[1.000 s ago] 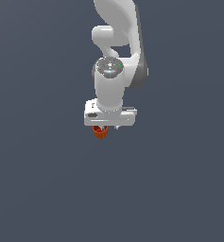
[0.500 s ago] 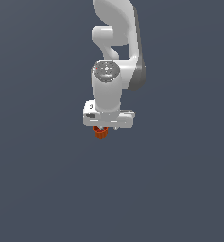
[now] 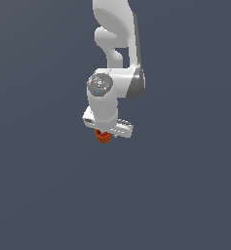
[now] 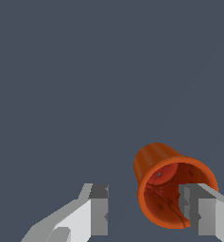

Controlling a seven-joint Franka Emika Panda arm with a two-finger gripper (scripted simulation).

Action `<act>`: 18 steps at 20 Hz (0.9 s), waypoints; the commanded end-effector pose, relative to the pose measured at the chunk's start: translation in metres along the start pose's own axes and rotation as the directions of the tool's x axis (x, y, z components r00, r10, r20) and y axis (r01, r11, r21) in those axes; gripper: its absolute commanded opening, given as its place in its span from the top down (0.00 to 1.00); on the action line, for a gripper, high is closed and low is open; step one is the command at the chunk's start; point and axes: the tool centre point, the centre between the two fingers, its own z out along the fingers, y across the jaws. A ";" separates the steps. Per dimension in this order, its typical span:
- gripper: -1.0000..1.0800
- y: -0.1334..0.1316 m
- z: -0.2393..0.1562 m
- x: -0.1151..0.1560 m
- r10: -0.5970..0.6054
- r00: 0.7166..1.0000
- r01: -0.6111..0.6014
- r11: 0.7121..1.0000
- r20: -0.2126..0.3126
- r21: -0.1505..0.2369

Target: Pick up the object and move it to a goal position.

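The object (image 4: 153,163) is a small orange-red cup-like cylinder standing upright, its hollow mouth turned toward the wrist camera. My gripper (image 4: 149,210) is open but not around it. One fingertip (image 4: 201,210) overlaps the rim at the mouth. The other fingertip (image 4: 99,208) stands apart from the object with a gap of grey between them. In the exterior view the object (image 3: 104,137) peeks out just beneath the white hand, and the gripper (image 3: 106,133) itself is mostly hidden by the hand's body.
A plain dark grey surface (image 3: 185,195) fills both views. The white arm (image 3: 114,39) rises from the hand toward the top of the exterior view. No goal marker shows.
The hand has turned about its axis, so its crossbar now sits tilted in the exterior view. The object stays at the same spot under the hand.
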 end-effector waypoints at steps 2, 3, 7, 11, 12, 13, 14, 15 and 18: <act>0.38 0.007 0.011 -0.002 0.122 0.992 -0.122 0.992 0.039 0.010; 0.38 0.008 0.014 -0.003 0.153 0.987 -0.153 0.988 0.050 0.011; 0.38 0.014 0.023 -0.005 0.256 0.963 -0.257 0.966 0.084 0.011; 0.38 0.017 0.030 -0.007 0.327 0.939 -0.330 0.944 0.109 0.008; 0.38 0.018 0.031 -0.007 0.340 0.934 -0.343 0.939 0.114 0.007; 0.38 0.019 0.032 -0.008 0.351 0.929 -0.354 0.935 0.118 0.006; 0.38 0.019 0.033 -0.008 0.361 0.925 -0.364 0.931 0.121 0.005; 0.38 0.020 0.034 -0.008 0.369 0.921 -0.372 0.928 0.124 0.005; 0.38 0.020 0.035 -0.008 0.381 0.915 -0.385 0.923 0.128 0.004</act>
